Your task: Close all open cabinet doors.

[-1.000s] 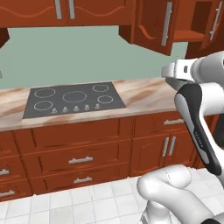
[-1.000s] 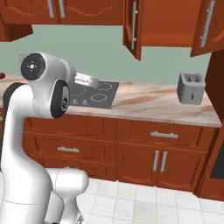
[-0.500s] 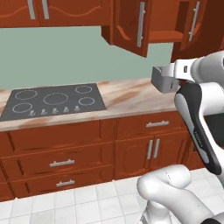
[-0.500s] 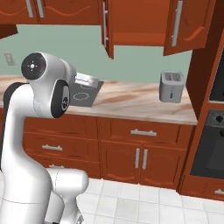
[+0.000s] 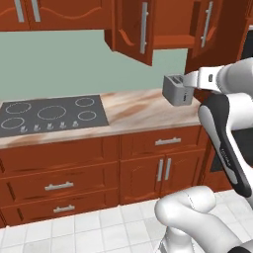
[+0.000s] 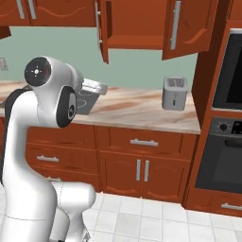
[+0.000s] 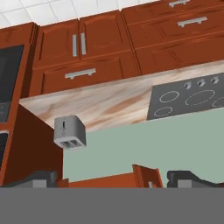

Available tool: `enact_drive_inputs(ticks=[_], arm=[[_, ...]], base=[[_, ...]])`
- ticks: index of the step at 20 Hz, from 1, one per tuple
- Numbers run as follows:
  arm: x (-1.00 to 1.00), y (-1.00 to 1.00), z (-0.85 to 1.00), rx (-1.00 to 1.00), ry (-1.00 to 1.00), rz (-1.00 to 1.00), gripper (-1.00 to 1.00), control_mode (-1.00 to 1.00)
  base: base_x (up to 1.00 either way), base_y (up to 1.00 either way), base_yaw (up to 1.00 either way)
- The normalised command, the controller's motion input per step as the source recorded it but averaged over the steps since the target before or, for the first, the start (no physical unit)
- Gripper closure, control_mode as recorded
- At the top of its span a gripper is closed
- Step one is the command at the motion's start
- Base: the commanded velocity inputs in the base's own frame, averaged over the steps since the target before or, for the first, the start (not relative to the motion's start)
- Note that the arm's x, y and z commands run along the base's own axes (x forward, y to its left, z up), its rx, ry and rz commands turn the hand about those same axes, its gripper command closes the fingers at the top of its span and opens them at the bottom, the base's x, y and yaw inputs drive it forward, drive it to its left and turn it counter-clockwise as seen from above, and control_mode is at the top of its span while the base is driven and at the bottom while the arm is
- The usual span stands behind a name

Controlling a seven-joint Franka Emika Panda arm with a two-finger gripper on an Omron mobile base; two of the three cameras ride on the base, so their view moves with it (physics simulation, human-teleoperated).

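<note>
Glossy white rounded arm (image 6: 33,142) with dark joint bands, a round grey-black joint cap bearing small markings

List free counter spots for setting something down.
Bare marble counter runs between the cooktop and the toaster, the widest free patch. A narrow strip lies in front of the cooktop. It is tight right of the toaster, against the oven column. Overhead, two open cabinet doors crowd that stretch.

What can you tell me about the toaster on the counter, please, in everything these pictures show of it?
The toaster is a small boxy grey appliance that looks like metal, with two slots in its top and a small dark control on one narrow side. It stands upright on the marbled countertop, near the wall, between the cooktop and the tall oven cabinet, below the open cabinet doors. Nothing else touches it.
</note>
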Motion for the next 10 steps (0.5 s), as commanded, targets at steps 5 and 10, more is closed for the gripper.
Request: enact_drive_inputs(ticks=[5, 10], arm=[[0.00, 0.00, 0.00, 0.00, 0.00, 0.00, -1.00, 1.00], [0.00, 0.00, 0.00, 0.00, 0.00, 0.00, -1.00, 1.00]], base=[[0.40, -0.17, 0.00], [0.42, -0.33, 0.00]])
